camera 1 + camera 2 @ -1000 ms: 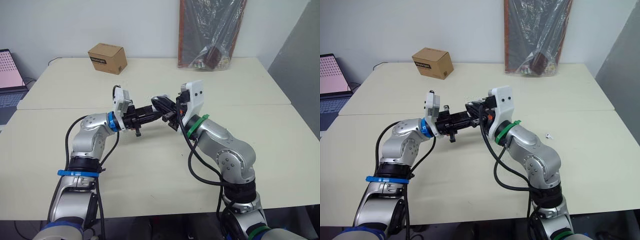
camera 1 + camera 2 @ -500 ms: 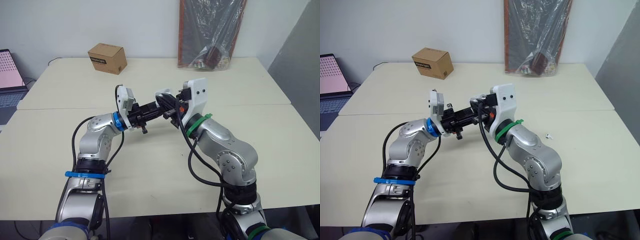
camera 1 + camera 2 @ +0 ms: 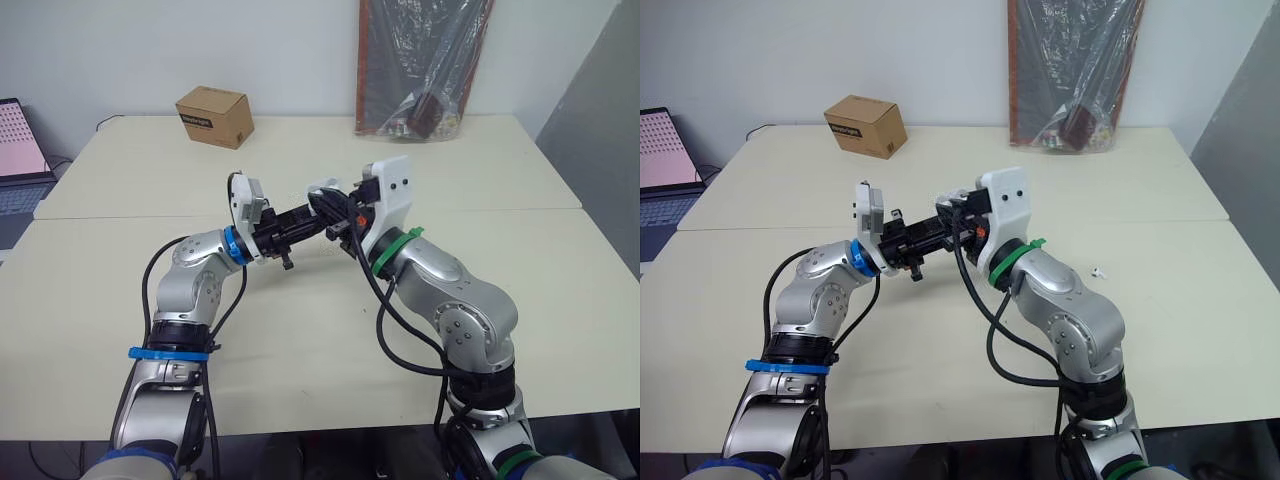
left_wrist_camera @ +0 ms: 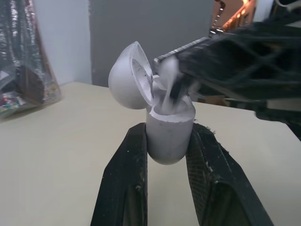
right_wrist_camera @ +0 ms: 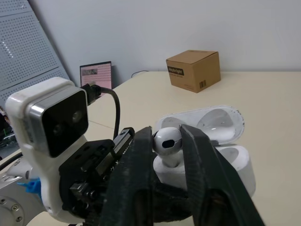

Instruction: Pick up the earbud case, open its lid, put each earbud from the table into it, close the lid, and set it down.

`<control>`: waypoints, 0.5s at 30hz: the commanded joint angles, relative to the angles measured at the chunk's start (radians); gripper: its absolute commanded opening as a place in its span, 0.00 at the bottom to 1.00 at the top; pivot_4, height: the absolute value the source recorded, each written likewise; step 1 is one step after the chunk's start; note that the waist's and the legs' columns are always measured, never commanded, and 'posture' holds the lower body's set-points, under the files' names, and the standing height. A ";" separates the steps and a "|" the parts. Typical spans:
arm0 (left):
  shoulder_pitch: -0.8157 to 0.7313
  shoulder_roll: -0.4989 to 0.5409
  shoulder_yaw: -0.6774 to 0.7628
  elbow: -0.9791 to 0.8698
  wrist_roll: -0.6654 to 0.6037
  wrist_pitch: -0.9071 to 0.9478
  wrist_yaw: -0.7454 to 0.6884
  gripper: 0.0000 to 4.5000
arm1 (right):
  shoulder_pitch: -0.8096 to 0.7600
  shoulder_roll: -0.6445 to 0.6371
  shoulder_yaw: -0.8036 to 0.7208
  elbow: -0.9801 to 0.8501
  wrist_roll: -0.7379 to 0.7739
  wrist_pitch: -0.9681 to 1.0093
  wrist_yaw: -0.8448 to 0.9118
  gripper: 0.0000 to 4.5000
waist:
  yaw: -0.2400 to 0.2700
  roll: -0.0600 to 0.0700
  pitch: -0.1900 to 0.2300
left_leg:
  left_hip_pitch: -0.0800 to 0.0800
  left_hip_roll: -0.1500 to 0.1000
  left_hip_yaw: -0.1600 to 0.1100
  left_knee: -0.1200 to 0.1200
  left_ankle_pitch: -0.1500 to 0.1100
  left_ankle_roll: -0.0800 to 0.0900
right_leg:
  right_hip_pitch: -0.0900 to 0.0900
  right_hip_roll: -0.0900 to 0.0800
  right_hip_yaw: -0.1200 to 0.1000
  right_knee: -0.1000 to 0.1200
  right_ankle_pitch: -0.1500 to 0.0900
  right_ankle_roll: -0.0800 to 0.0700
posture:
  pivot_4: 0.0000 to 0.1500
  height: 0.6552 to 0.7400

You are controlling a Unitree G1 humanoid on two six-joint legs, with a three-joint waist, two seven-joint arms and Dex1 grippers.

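Right gripper pinches one earbud into the open-lidded case clamped by the left gripper; second earbud lies on the table

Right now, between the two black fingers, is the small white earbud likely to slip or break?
The small glossy white plastic earbud looks smooth and rounded, so it may slip from the right pincer. Its hard shell and tiny size suggest it is stiff and very light.

The left gripper has raised the open earbud case up to the earbud between the fingers of the right gripper.
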 commanded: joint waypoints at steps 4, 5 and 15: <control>-0.019 0.001 0.035 -0.074 -0.047 -0.013 -0.006 0.17 | -0.001 -0.016 -0.008 -0.020 -0.012 -0.038 0.010 0.46 | 0.000 0.000 0.000 | 0.000 0.000 0.000 0.000 0.000 0.000 | 0.000 0.000 0.000 0.000 0.000 0.000 | 1.00 1.00; -0.018 0.002 0.035 -0.075 -0.047 -0.013 -0.007 0.17 | 0.000 -0.019 -0.010 -0.026 -0.009 -0.041 0.012 0.46 | 0.000 0.000 0.000 | 0.000 0.000 0.000 0.000 0.000 0.000 | 0.000 0.000 0.000 0.000 0.000 0.000 | 1.00 1.00; -0.010 0.026 0.036 -0.052 -0.030 -0.017 -0.021 0.17 | 0.022 -0.067 -0.122 -0.151 0.149 -0.043 0.107 0.46 | 0.001 0.000 0.000 | 0.000 0.000 0.000 0.000 0.000 0.000 | 0.000 0.000 0.000 0.000 0.000 0.000 | 1.00 1.00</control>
